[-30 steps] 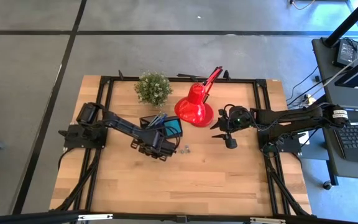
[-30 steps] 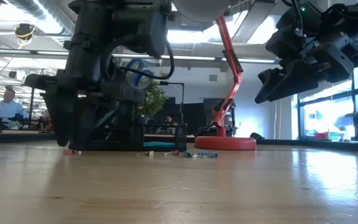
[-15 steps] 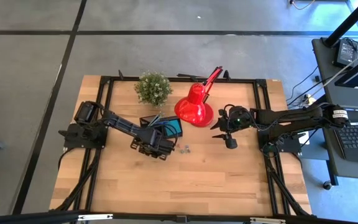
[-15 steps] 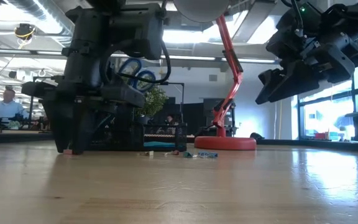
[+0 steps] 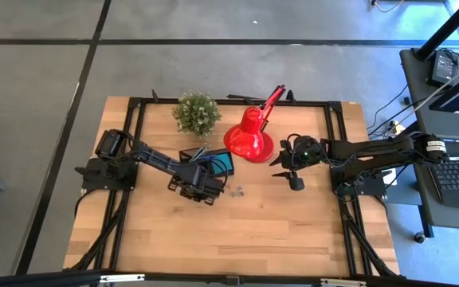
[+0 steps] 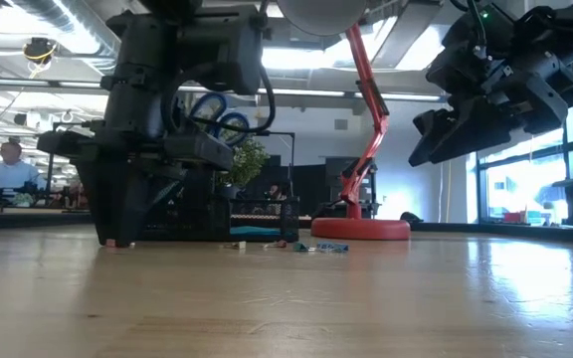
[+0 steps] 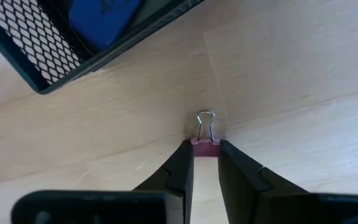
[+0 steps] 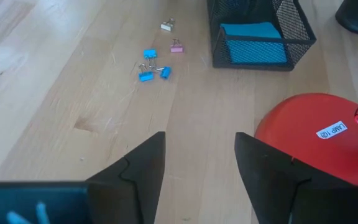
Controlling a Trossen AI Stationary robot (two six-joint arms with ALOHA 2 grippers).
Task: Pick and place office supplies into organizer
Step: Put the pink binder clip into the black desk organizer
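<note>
- The left gripper (image 5: 205,194) sits low over the wooden table (image 5: 277,231), just left of center in the high view, right beside the black organizer (image 5: 213,163).
- In the left wrist view its two dark fingers (image 7: 179,168) close on a small pink binder clip (image 7: 206,147), whose wire loop sticks out past the fingertips; the clip rests on the wood.
- The organizer's mesh corner (image 7: 36,56) fills the upper left of that view, with a blue pad (image 7: 101,18) inside it.
- In the low view, blue scissor handles (image 6: 207,107) stand up out of the organizer behind the left arm.
- More loose clips (image 8: 151,68), blue, pink and white, lie on the table just beside the organizer's open mesh side (image 8: 260,37) in the upper middle of the right wrist view.
- The right gripper (image 5: 295,182) hangs above the table, right of center in the high view, beside the red lamp (image 5: 249,135); its fingers (image 8: 142,168) are spread apart and hold nothing.
- A small potted plant (image 5: 197,112) stands near the table's far edge, left of the lamp.
</note>
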